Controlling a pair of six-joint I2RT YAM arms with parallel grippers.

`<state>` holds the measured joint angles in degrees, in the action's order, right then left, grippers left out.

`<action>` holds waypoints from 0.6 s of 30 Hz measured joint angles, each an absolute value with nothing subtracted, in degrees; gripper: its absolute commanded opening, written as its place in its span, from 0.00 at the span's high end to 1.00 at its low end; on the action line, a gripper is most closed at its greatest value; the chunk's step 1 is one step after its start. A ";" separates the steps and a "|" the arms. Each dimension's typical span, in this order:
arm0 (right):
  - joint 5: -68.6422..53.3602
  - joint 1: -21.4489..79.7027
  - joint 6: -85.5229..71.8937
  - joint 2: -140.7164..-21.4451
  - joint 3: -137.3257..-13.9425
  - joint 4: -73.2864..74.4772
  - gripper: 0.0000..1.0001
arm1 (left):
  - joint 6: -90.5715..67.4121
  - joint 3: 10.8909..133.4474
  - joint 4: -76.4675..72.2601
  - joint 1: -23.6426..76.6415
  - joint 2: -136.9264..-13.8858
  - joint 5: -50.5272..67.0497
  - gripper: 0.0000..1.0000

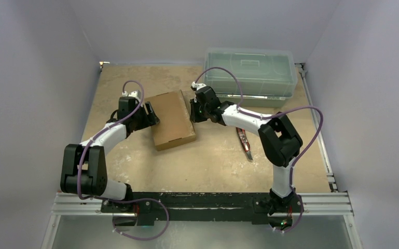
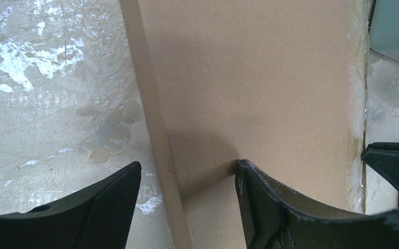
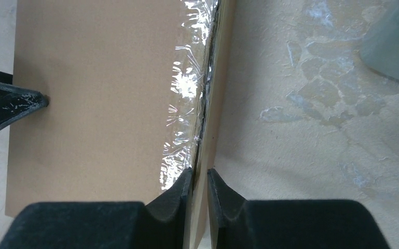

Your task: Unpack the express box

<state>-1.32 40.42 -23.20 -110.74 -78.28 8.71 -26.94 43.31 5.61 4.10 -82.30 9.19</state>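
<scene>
The express box point(image 1: 172, 119) is a flat brown cardboard mailer lying closed mid-table. My left gripper point(image 1: 148, 115) is open at the box's left edge. In the left wrist view point(image 2: 187, 166) one finger point(image 2: 270, 197) rests on the lid point(image 2: 254, 78) and the other hangs over the table beside the box. My right gripper point(image 1: 193, 111) is at the box's right edge. In the right wrist view point(image 3: 200, 177) it is shut on the thin side flap point(image 3: 214, 104) next to a strip of clear tape point(image 3: 187, 88). No label shows.
A translucent grey-green lidded plastic bin point(image 1: 249, 72) stands at the back right, close behind my right arm. A small red-handled cutter point(image 1: 245, 142) lies on the table right of the box, under the right arm. The walls close in on both sides.
</scene>
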 measured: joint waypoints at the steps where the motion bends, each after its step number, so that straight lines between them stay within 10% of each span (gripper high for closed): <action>1: -0.82 40.53 -23.24 -110.74 -78.28 8.71 0.83 | -26.94 43.31 5.61 4.10 -82.30 9.19 0.35; 18: 3.99 40.82 -23.97 -108.57 -74.54 7.38 0.82 | -26.85 43.62 5.74 4.10 -82.30 8.14 0.36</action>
